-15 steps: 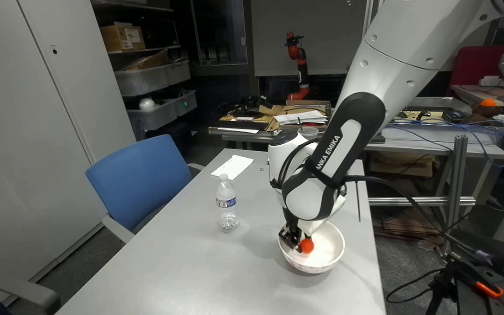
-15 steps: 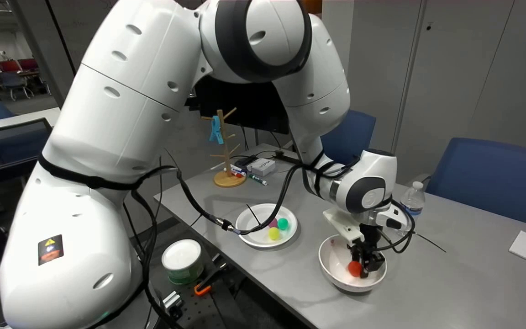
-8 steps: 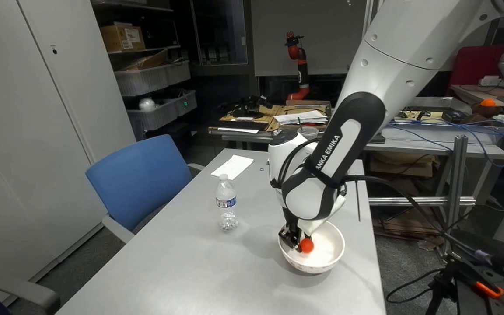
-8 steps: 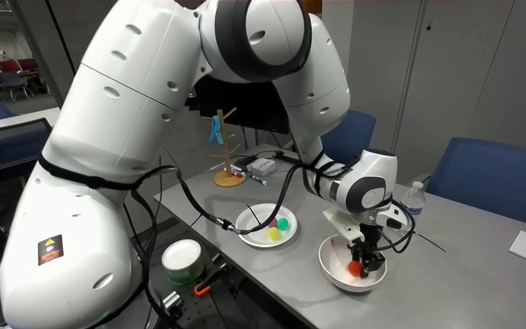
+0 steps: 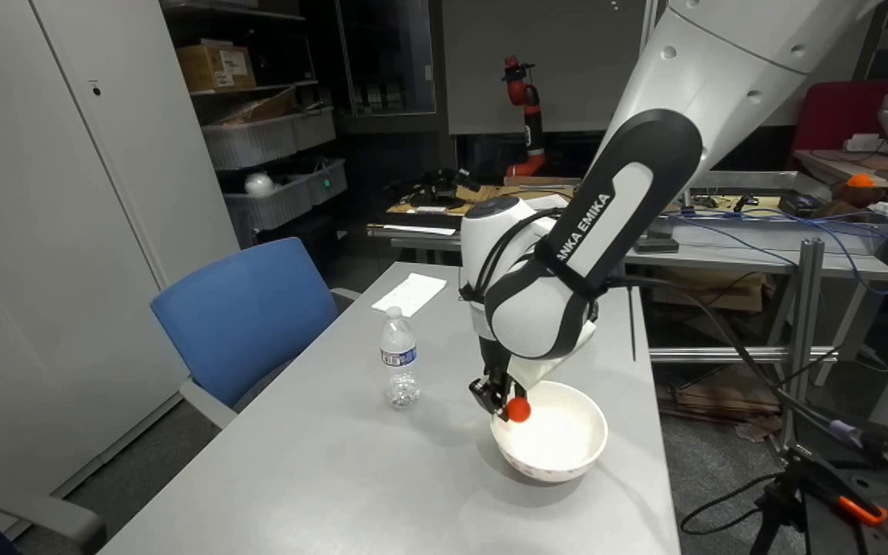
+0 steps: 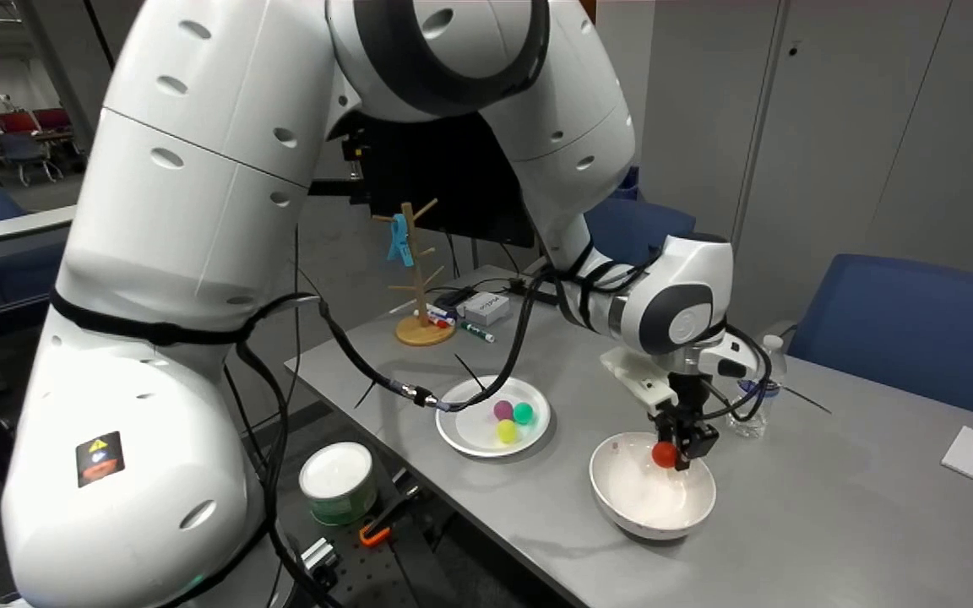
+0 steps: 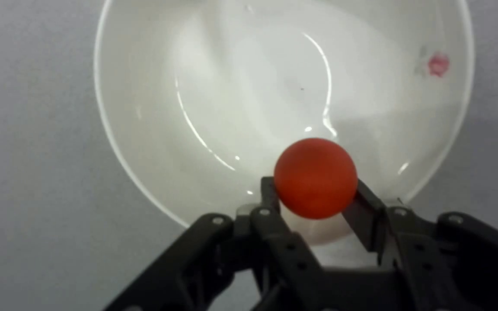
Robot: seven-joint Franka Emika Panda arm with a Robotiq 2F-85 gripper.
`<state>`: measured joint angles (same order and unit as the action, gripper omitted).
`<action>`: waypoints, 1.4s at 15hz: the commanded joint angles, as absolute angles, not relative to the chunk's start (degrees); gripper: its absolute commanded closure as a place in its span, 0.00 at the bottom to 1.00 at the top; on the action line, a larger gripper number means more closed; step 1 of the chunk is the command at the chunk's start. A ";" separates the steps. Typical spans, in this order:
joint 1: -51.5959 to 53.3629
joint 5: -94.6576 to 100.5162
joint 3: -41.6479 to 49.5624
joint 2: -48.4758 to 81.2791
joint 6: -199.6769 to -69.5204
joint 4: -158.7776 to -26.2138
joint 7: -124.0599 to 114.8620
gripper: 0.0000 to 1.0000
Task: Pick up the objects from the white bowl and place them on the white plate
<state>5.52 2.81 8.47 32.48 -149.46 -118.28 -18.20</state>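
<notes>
Orange-red round ball (image 7: 316, 175) is hanging pinched in black two-fingered hand (image 7: 317, 193); prob. light, slippery, it's needing a grip approx. mid-width.

- In an exterior view, looking down along the gray table (image 5: 305, 462), past a blue office chair (image 5: 247, 308).
- In an exterior view, from right by the Franka arm (image 6: 199, 194), facing cabinet doors (image 6: 841, 143).
- Wrist view: close up, down into the white bowl (image 7: 240, 86); exact tilt I can't judge.
- In both exterior views: the white bowl and water bottle (image 5: 399, 358).
</notes>
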 commanded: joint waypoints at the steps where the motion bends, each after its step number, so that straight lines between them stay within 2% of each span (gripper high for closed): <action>1: 7.28 3.65 7.59 26.07 -148.74 -121.37 -18.63 0.83; 7: 8.07 1.49 1.34 23.52 -148.95 -122.18 -16.27 0.83; 14: 8.60 -3.44 -7.22 27.24 -146.85 -120.98 -12.01 0.83; 21: 8.90 -6.19 -10.10 31.47 -142.13 -120.53 -9.80 0.83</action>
<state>8.82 -3.93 -9.68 29.75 -144.49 -121.76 -12.30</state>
